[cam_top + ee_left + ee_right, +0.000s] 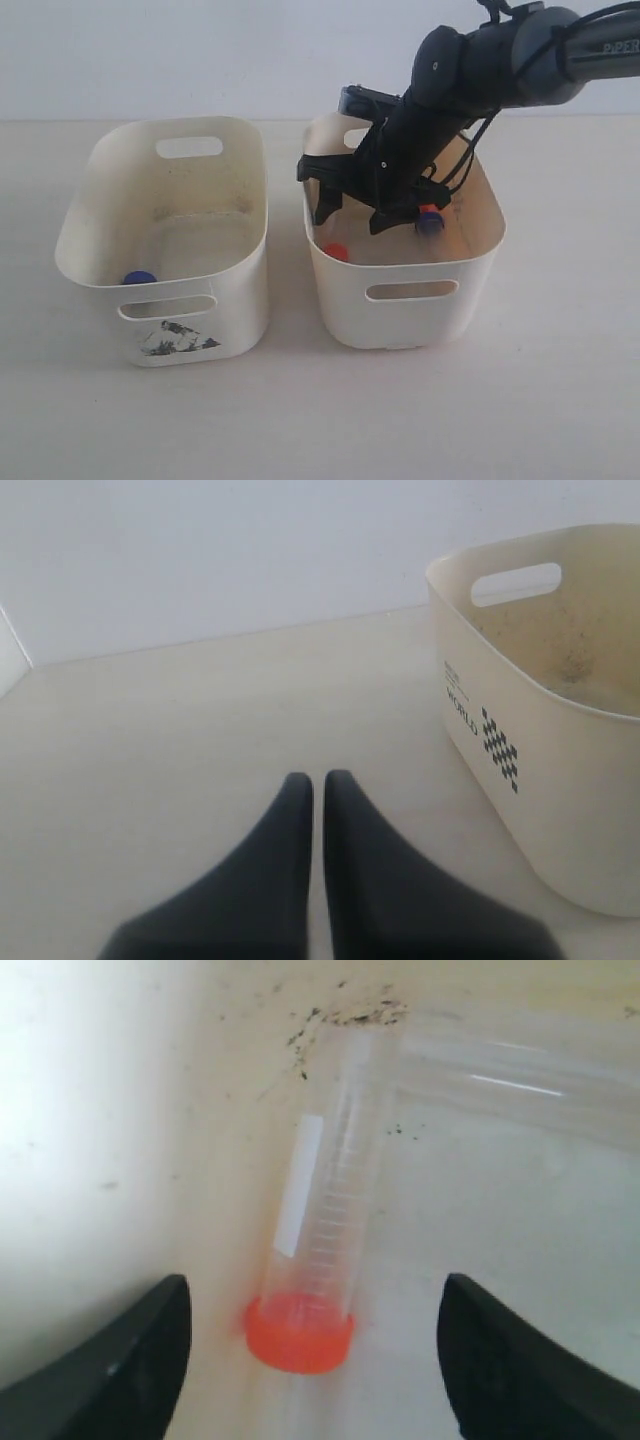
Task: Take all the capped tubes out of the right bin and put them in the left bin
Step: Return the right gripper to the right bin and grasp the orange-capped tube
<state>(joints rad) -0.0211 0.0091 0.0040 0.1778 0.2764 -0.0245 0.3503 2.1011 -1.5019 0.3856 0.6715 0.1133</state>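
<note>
The jaws of the right gripper [315, 1305] are wide open, low inside the right bin [410, 262], with an orange-capped tube [322, 1210] lying flat between them, not touched. A blue-capped tube [139, 278] sits in the left bin [245, 290]. The left gripper [318, 782] has its jaws pressed together, holding nothing, over the table [150, 730] near that bin.
</note>
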